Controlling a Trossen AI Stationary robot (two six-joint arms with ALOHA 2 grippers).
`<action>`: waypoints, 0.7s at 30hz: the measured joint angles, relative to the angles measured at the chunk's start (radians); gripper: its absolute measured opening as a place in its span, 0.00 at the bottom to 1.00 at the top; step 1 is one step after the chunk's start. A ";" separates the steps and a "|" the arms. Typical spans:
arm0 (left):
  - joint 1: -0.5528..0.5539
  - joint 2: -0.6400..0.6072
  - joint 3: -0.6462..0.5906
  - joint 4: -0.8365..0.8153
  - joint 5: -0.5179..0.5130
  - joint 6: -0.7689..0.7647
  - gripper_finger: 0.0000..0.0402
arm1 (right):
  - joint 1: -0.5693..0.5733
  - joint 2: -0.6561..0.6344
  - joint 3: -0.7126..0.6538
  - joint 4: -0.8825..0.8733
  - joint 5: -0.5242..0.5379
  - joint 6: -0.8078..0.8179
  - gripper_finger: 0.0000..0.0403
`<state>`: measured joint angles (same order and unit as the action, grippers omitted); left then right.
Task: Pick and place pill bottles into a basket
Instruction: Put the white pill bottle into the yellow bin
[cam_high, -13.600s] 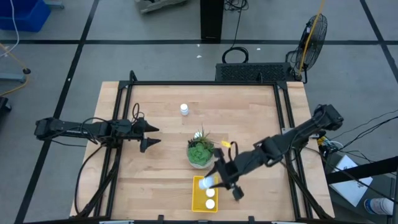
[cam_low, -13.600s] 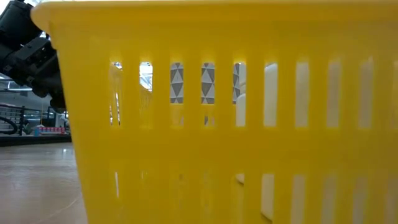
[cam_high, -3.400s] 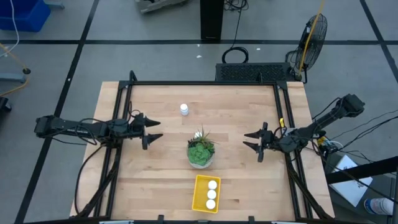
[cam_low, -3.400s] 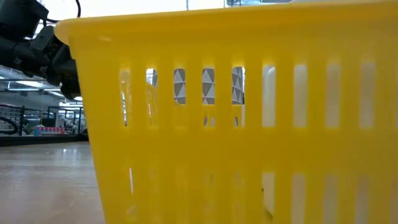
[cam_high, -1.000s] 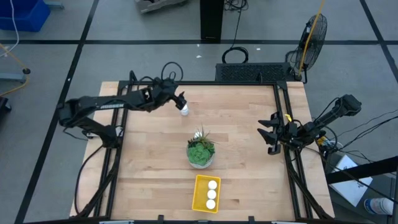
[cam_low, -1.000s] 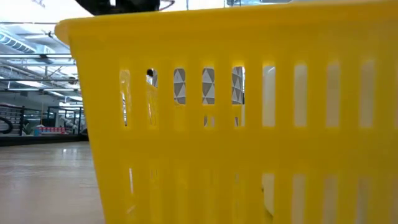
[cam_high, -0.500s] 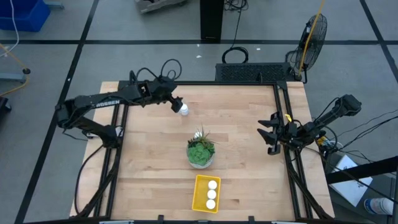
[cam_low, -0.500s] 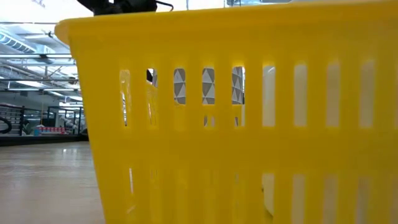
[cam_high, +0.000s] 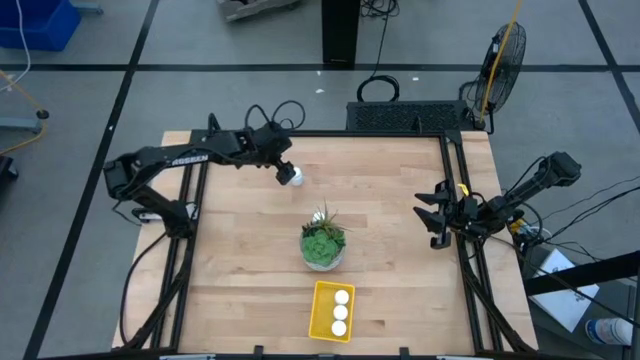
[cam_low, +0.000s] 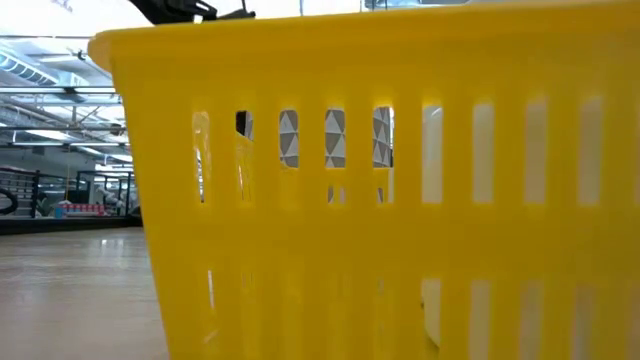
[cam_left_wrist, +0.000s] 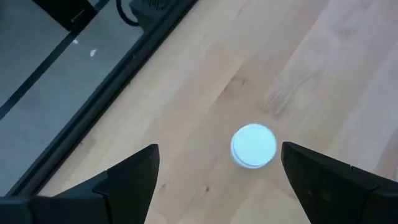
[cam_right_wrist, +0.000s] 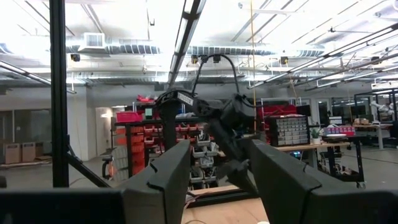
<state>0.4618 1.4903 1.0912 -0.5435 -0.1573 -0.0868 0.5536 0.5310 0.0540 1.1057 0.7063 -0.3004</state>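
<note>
Left gripper (cam_high: 288, 173) reaches over the far part of the wooden table (cam_high: 400, 280), directly above the one loose pill bottle (cam_high: 296, 177). Fingers spread wide; in the left wrist view the bottle's white cap (cam_left_wrist: 254, 146) shows between the two dark fingers (cam_left_wrist: 134, 180), with bare wood on either side of it. No contact visible; the bottle stands upright on the table, not held.

Yellow basket (cam_high: 330, 311) sits at the near edge of the table, slightly right of centre. Three bottles lie inside it in a row (cam_high: 340, 312), caps up. In the low view the basket's slotted wall (cam_low: 400, 230) fills nearly the whole picture, with pale bottle shapes showing through the slots on the right.

Potted plant (cam_high: 323, 243) stands mid-table, between the loose bottle and the basket, apart from both.

Right gripper (cam_high: 434, 215) waits at the right edge of the table, well apart from everything, fingers partly open, nothing between them. Its wrist view looks level across the room and shows the left arm (cam_right_wrist: 224, 134) farther off.
</note>
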 joint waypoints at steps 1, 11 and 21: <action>0.000 0.011 0.000 0.007 0.000 0.003 0.85 | 0.000 0.000 0.000 0.000 0.000 0.000 0.40; 0.009 0.094 0.001 0.052 0.071 0.006 0.85 | 0.000 0.000 0.000 0.000 0.000 0.000 0.40; 0.014 0.129 0.001 0.064 0.080 0.010 0.85 | 0.000 0.000 0.000 0.000 0.000 0.000 0.40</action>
<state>0.4755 1.6196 1.0922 -0.4798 -0.0774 -0.0767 0.5537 0.5308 0.0540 1.1057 0.7059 -0.3004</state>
